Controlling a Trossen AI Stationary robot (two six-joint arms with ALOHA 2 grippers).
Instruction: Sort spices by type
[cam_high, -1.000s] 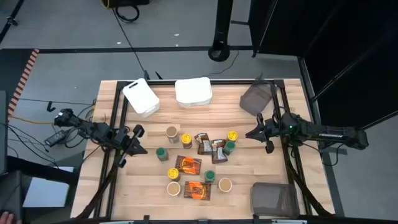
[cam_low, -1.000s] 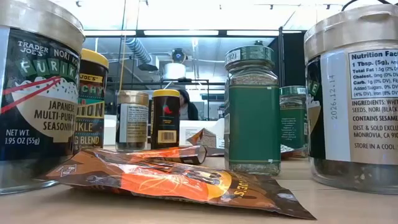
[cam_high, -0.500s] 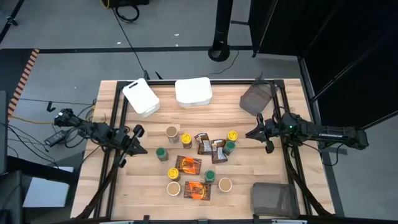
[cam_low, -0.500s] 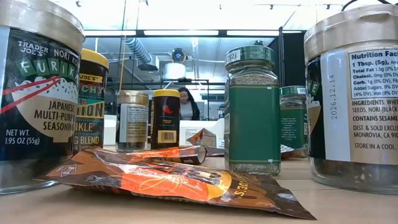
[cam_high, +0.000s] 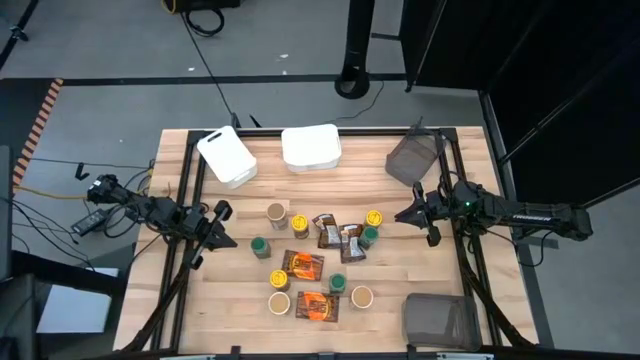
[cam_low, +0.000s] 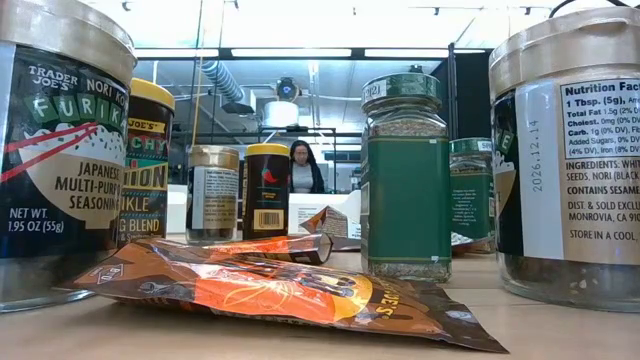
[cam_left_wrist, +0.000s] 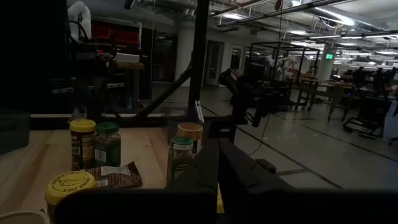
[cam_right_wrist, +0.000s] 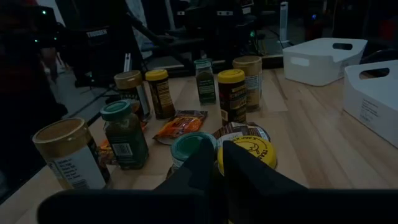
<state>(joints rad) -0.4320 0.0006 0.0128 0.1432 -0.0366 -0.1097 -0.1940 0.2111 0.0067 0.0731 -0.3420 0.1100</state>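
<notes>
The spices stand and lie in a loose cluster at the table's middle. In the high view there are jars with tan lids (cam_high: 276, 211), yellow lids (cam_high: 298, 221) and green lids (cam_high: 259, 247), and orange-and-brown foil packets (cam_high: 303, 266) lying flat among them. The low view shows a packet (cam_low: 270, 290) in front of a green jar (cam_low: 406, 180). My left gripper (cam_high: 225, 227) hangs left of the cluster, shut (cam_left_wrist: 217, 152). My right gripper (cam_high: 405, 215) hangs right of it, shut (cam_right_wrist: 219, 152), near a yellow-lidded jar (cam_right_wrist: 247, 152). Neither touches anything.
Two white square tubs (cam_high: 226, 157) (cam_high: 311, 148) sit along the far edge. One grey-brown bin (cam_high: 413, 160) is at the far right corner, another (cam_high: 441, 320) at the near right corner. Bare wood lies left of the cluster. A person (cam_low: 302, 165) is far behind the table.
Both arms and all the spices have kept still. In the low view, the person far behind the table has come further into view.
</notes>
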